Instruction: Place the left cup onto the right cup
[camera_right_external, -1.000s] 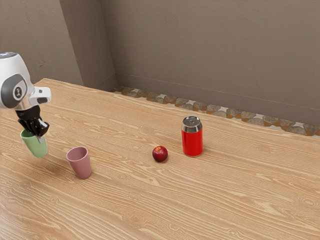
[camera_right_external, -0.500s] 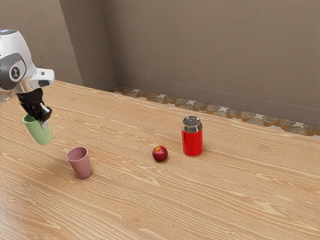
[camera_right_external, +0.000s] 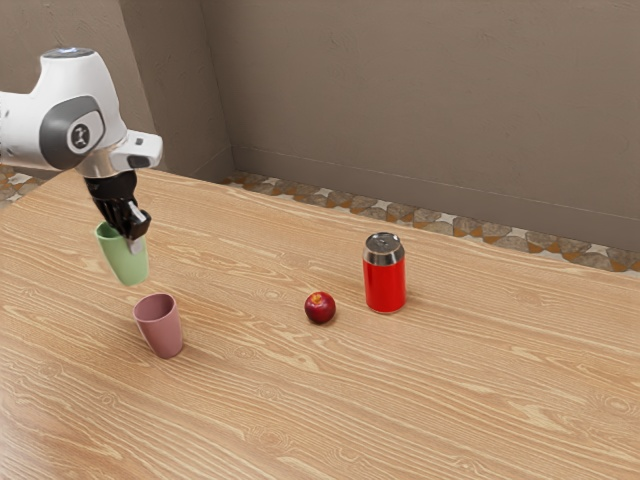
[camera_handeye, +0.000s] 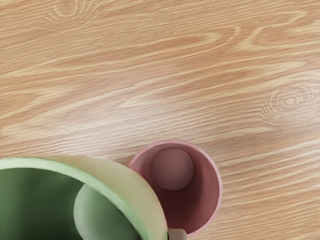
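My gripper (camera_right_external: 128, 229) is shut on the rim of a green cup (camera_right_external: 124, 257), which hangs in the air, slightly tilted. A pink cup (camera_right_external: 160, 324) stands upright on the wooden table (camera_right_external: 450, 400), below the green one and a little toward the exterior view's right. In the wrist view the green cup (camera_handeye: 75, 200) looms large and blurred under my hand, its rim overlapping the open mouth of the pink cup (camera_handeye: 182, 192) beside it.
A small red apple (camera_right_external: 320, 307) and a red soda can (camera_right_external: 384, 272) stand on the table toward the exterior view's right of the cups. A grey wall runs along the back, with a strip of stones (camera_right_external: 440, 217) at its foot.
My arm has lifted the green cup off the table and carried it up and toward the exterior view's right, nearly over the pink cup. The pink cup, apple and can stayed put.
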